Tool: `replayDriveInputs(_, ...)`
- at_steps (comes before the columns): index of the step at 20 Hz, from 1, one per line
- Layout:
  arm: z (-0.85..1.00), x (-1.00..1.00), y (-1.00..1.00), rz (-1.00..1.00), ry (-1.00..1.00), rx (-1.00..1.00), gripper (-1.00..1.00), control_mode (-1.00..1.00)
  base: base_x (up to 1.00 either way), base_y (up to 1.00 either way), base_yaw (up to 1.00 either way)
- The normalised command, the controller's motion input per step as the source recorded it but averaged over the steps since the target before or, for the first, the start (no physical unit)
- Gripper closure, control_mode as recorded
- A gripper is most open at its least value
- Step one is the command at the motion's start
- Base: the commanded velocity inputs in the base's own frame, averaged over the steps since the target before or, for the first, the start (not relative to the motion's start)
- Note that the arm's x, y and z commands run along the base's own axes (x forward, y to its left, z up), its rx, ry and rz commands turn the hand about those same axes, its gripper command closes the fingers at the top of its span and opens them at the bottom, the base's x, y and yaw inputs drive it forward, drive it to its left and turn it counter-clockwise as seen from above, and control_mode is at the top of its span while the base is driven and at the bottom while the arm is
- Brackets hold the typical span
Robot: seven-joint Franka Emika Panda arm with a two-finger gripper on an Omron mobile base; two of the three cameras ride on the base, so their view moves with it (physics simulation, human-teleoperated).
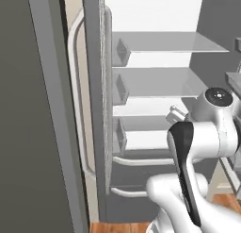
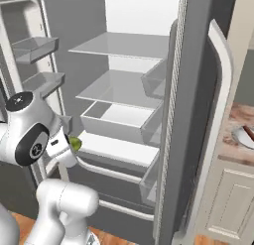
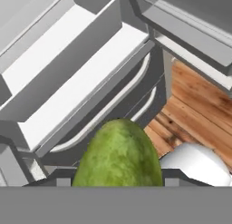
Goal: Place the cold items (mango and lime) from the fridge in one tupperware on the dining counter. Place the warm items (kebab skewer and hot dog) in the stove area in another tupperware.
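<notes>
- Holding the mango was how my claw stood at inspection — the olive fruit sat clamped between my jaws, filling the lower middle of the hand view.
- From the right base view, a sliver of the same yellow-green fruit showed at the end of my wrist, just in front of the fridge, level with its lowest white shelf.
- The fridge stood open; its white interior, clear shelves and an empty drawer were visible behind my arm.
- Grey door bins hung on the left door in the right base view; more bins lined the inner face of the right door.
- The long curved pale handle ran down the door at the left of the left base view.
- My hand pointed downward and outward: the hand view looked past the fruit to the shelf edge, the curved rails of the lower compartment and a patch of wooden floor.
- The fruit touched nothing but my claw — it was clear of the shelf.
- A marbled counter over cream cabinets showed at the far right of the right base view.
</notes>
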Motion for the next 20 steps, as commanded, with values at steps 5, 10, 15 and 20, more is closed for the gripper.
replayDriveInputs(5, 0.0, 0.0, 0.0, 0.0, 0.0, 0.0, 1.0, 1.0, -0.62, 0.0, 0.47)
replayDriveInputs(10, 0.0, 0.0, 0.0, 0.0, 0.0, 0.0, 1.0, 1.0, -0.65, 0.0, 0.54)
replayDriveInputs(15, 0.0, 0.0, 0.0, 0.0, 0.0, 0.0, 1.0, 1.0, -0.59, 0.0, 0.56)
replayDriveInputs(20, 0.0, 0.0, 0.0, 0.0, 0.0, 0.0, 1.0, 1.0, -0.21, 0.07, 0.51)
